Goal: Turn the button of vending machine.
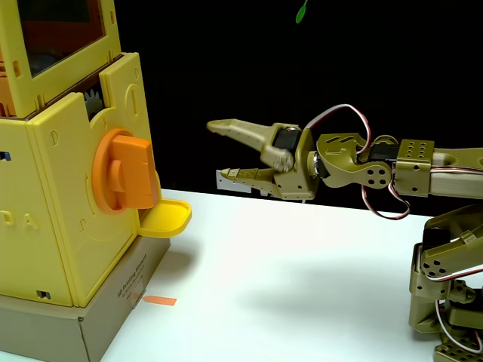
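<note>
The vending machine (56, 204) is a big yellow plastic box at the left of the fixed view, with an orange-tinted window on top and a grey cardboard base. Its button (124, 172) is a large orange round knob with a thick flat bar standing upright across it, on the side facing the arm. My olive-coloured gripper (219, 151) reaches in from the right, level with the knob and clearly apart from it. Its jaws are open, one finger above and one below, with nothing between them.
A yellow scoop-shaped tray (167, 217) juts out just below the knob. A small orange strip (159, 300) lies on the white table (287, 279) in front of the base. The arm's base (449, 302) stands at the right edge.
</note>
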Controlling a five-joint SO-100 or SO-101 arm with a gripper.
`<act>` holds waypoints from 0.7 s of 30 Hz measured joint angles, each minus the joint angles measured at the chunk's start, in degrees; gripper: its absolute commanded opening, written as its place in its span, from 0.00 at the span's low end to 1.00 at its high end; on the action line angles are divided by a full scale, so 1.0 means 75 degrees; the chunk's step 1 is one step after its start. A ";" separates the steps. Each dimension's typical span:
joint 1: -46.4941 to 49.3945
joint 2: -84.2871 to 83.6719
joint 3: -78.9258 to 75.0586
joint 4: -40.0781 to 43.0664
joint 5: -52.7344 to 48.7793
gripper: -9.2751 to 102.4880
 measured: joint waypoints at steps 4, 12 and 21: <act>-0.0012 -0.1043 0.0000 -0.1160 -0.3246 0.55; -0.0059 -0.4195 -0.0609 -0.4254 -0.6785 0.56; 0.0047 -0.5754 -0.1875 -0.5039 -0.7465 0.49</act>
